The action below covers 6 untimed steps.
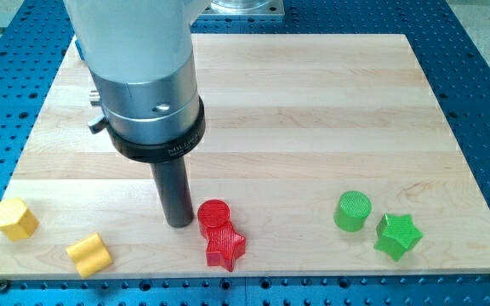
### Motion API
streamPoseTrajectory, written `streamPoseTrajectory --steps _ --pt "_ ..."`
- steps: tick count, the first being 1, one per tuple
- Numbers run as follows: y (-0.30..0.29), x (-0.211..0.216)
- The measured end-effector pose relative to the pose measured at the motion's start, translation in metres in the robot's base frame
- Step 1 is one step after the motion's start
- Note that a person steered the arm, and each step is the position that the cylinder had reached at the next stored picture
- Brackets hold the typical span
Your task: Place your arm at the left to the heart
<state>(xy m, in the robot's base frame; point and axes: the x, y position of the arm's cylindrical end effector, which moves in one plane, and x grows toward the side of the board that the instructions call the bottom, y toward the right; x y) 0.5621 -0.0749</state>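
My tip point(178, 224) rests on the wooden board point(313, 102) at the lower middle, just left of a red cylinder point(213, 215) and almost touching it. A red star point(225, 246) lies against the cylinder's lower side. A yellow block point(88, 254) with a rounded, possibly heart-like shape lies at the lower left, well to the left of and below my tip. A yellow hexagon point(14, 218) sits near the board's left edge. No block is clearly a heart.
A green cylinder point(352, 211) and a green star point(397, 235) sit close together at the lower right. The arm's wide grey body point(147, 93) hides part of the board's upper left. A blue perforated table point(483, 127) surrounds the board.
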Motion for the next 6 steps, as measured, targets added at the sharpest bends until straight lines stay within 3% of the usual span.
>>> streamPoseTrajectory --steps 4,5,6 --pt "-0.004 -0.011" --pt "-0.074 -0.023" --pt "-0.125 -0.005"
